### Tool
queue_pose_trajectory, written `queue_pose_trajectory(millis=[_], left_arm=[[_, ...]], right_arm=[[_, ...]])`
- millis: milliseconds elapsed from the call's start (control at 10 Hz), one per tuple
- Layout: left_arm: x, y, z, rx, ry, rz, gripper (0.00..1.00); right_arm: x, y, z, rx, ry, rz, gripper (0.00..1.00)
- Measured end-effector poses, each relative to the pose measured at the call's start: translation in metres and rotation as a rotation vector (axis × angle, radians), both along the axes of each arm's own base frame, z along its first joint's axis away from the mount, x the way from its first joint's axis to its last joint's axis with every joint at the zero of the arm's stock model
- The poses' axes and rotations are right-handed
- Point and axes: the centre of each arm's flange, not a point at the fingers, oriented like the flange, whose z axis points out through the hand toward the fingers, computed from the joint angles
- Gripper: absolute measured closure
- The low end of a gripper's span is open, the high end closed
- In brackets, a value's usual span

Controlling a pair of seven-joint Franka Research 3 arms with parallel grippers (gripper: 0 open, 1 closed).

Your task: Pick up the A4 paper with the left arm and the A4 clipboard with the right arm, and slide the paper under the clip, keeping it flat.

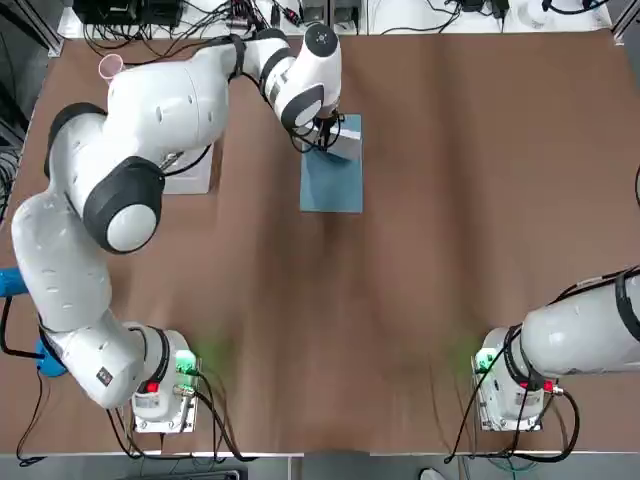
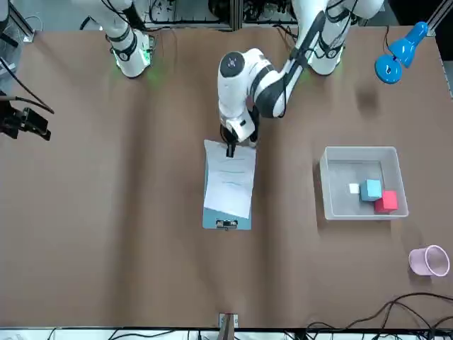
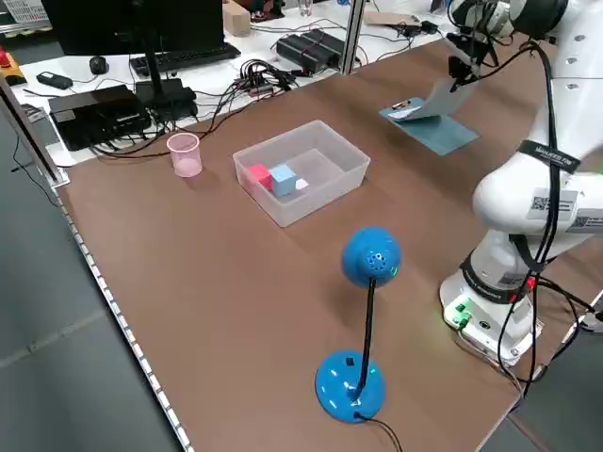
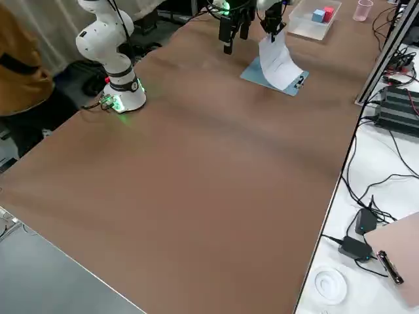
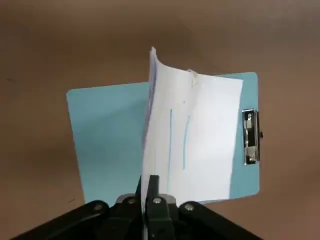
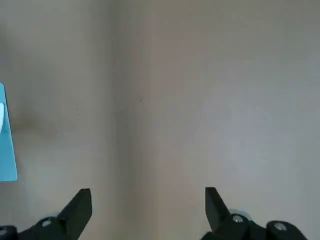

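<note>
The light-blue A4 clipboard (image 1: 330, 185) lies flat on the table's far middle, with its clip (image 5: 250, 137) on the short edge away from the robot. The white A4 paper (image 2: 230, 180) lies over the board. Its near edge is raised and curled, and the far end rests just short of the clip. My left gripper (image 2: 230, 149) is shut on that raised near edge, as the left wrist view shows (image 5: 151, 187). My right gripper (image 6: 147, 195) hangs open over bare table at the robot's right, holding nothing. A corner of the clipboard (image 6: 6, 140) shows far off in its view.
A clear plastic bin (image 2: 333, 205) with small red, blue and white blocks stands on the robot's left of the clipboard. A pink cup (image 2: 429, 261) sits at the far left corner. A blue desk lamp (image 2: 396, 60) stands beside the left arm's base.
</note>
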Motion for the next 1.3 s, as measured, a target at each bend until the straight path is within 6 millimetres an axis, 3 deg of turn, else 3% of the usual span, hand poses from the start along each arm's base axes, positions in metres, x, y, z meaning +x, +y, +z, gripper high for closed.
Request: queue_pose_trajectory(millis=[200, 700, 1000, 1300], left_arm=[[0.007, -0.004, -0.011, -0.035, -0.001, 0.045, 0.99], [0.019, -0.003, -0.006, -0.089, 0.015, 0.131, 0.99], [0.015, -0.008, -0.022, -0.073, 0.026, 0.122, 0.99], [0.018, -0.006, -0.024, -0.063, 0.012, 0.109, 0.96]], right_arm=[[0.0, 0.0, 0.0, 0.0, 0.0, 0.0, 0.0], [0.0, 0.0, 0.0, 0.0, 0.0, -0.002, 0.0], [0.0, 0.0, 0.0, 0.0, 0.0, -0.003, 0.0], [0.0, 0.0, 0.0, 0.0, 0.0, -0.003, 0.0]])
